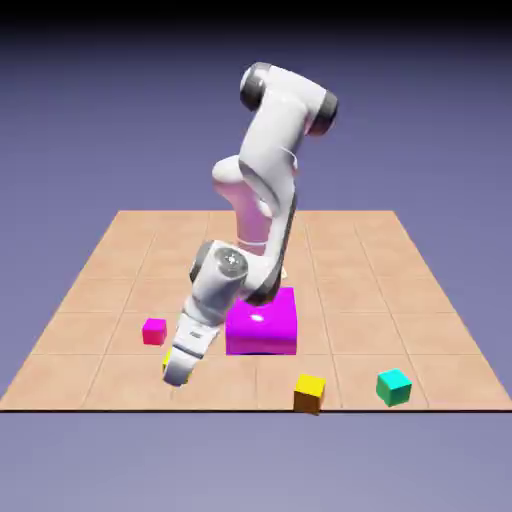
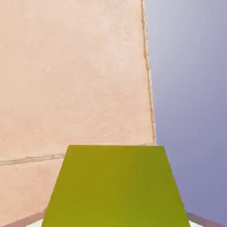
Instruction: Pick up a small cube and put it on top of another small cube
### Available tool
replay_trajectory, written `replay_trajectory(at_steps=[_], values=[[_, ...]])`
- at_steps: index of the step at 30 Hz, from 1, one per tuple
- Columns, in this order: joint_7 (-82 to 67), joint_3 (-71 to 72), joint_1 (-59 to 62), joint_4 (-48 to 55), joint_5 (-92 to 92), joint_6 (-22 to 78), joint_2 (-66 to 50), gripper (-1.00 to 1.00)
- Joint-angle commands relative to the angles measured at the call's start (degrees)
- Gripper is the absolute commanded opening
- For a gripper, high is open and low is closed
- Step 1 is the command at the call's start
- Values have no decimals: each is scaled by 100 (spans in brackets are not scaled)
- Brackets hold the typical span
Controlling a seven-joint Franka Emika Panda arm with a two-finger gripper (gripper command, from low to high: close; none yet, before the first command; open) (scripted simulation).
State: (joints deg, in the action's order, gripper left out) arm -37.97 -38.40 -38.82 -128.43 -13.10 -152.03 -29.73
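My arm [image 1: 262,190]: glossy white shell, fat rounded links, dark grey caps at joint ends. Upper elbow shows two dark round end caps. Lower wrist housing carries grey disc with small pale mark at centre. Magenta tint reflected on underside of shell. Hand section white with grey band; fingertips, I think, grey, too small to confirm.

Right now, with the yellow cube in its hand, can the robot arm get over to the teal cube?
Probably yes. The gripper, shut on the lemon-yellow cube, is near the table's front edge. The teal cube sits off to the exterior view's right, its top bare. Only the golden-yellow cube lies between, and it is low.
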Motion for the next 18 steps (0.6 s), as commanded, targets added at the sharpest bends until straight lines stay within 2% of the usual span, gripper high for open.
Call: replay_trajectory(at_steps=[1,10,15,16,18], values=[[8,204,-191,28,-250,9,104,-100],[69,1753,-1644,244,-2148,123,897,-100],[264,1688,-1435,551,-2236,-639,-117,-100],[264,1688,-1435,551,-2236,-639,-117,100],[224,1701,-1478,488,-2218,-483,91,100]])
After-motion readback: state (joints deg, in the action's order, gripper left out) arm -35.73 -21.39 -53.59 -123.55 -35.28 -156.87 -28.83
